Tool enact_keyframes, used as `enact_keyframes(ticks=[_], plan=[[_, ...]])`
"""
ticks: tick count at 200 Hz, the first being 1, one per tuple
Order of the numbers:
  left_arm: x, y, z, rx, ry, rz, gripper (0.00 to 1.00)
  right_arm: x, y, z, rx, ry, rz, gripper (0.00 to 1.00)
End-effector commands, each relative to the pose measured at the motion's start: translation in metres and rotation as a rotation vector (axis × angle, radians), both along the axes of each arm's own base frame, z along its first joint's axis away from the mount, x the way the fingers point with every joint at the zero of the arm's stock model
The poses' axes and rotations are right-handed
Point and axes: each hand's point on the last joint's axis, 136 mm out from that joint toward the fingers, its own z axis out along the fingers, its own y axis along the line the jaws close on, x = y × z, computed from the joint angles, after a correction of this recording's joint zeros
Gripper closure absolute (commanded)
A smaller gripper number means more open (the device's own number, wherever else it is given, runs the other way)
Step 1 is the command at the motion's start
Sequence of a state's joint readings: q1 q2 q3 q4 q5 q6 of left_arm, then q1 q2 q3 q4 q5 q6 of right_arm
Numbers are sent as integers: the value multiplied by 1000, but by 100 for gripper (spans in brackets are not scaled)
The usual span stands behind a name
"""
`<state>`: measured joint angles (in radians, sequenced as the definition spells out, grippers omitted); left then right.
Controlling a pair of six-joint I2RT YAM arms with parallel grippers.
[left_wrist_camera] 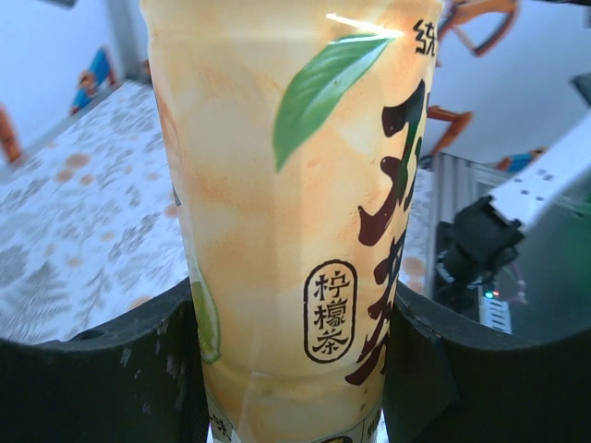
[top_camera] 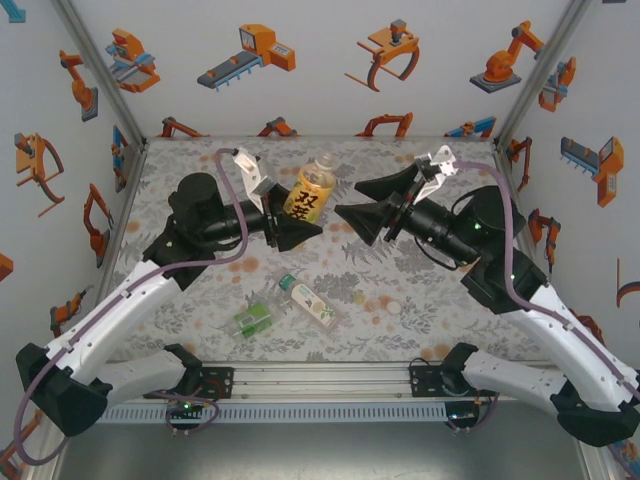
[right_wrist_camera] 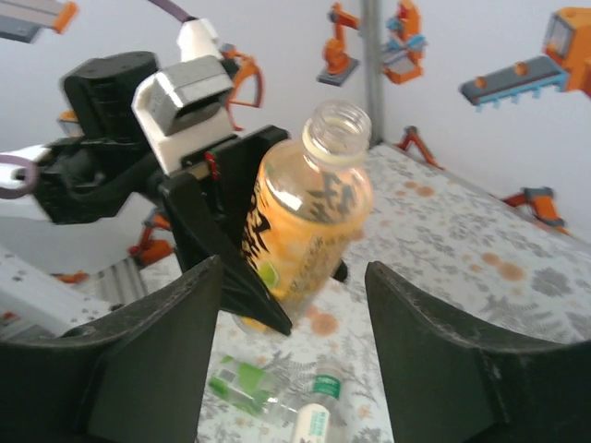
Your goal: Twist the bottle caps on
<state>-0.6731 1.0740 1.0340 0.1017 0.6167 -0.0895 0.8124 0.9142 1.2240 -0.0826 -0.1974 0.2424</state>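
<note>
1. At twelve o'clock on the patterned table (top_camera: 430,335), seen from above, the amber bottle (top_camera: 308,195) is up off the surface and tilted, with its neck leaning toward one o'clock.
2. The left gripper (top_camera: 298,222) has it pinched around the lower body. In the left wrist view the dark fingers (left_wrist_camera: 102,369) press in on both sides of the label.
3. Look at the mouth in the right wrist view: a whitish cap sits on it, covering the thread.
4. The right gripper (top_camera: 350,200) hovers just beside the bottle, at its three o'clock. Its jaws are spread with nothing between them, so it carries no cap.
5. Down at six to seven o'clock, the green-labelled bottle (top_camera: 253,320) and the white-labelled bottle (top_camera: 310,303) lie on their sides, near each other. Whether either neck is capped is too small to tell.
6. Over at four o'clock a white cap (top_camera: 395,307) sits loose on the table, well apart from the held bottle. Any other loose caps are too tiny to pick out with confidence.
7. By the look of it the job is barely under way, though the one bottle presented for capping already has a cap on its mouth.
8. What is left, most likely, is to close the free claw on the cap already on the amber bottle and twist it home. The two bottles lying on the table would then need the same.
</note>
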Motion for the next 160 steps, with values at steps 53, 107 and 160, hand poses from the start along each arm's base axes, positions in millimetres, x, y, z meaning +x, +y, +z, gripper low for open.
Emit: enact_keyframes(ticks=[53, 107, 160], plan=[[41, 47, -11, -5, 144, 291, 68, 53, -31, -140, -294, 416, -373, 43], [43, 49, -15, -15, 203, 274, 85, 54, -38, -241, -453, 696, -459, 45], [44, 44, -17, -20, 221, 254, 93, 48, -33, -309, -546, 884, -471, 50]])
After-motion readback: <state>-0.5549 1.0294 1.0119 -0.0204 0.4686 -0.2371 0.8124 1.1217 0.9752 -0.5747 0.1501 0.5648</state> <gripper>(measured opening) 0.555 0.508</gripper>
